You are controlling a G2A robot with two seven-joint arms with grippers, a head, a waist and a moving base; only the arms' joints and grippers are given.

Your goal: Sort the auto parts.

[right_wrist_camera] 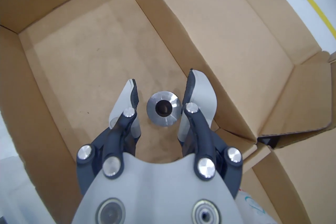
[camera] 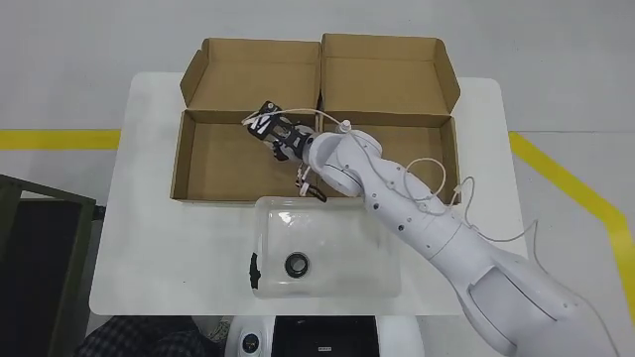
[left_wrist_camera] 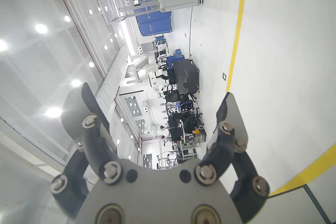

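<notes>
One part (right_wrist_camera: 163, 108) lies on the left box's (camera: 213, 164) floor, at the bench's (camera: 149, 258) eleven o'clock, between the released fingers of the right end effector (right_wrist_camera: 162, 78), likely its sorted spot; the left end effector (left_wrist_camera: 156, 89) gapes, idle.

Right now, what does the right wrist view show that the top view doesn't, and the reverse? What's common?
Right wrist view adds: a metal part with a centre hole, seemingly resting on the box floor between the open fingers of the right gripper.
Top view adds: the clear bin on the table, on the robot's side of the box, with a black ring inside.
Shared: the open cardboard box and the right gripper over it.
</notes>
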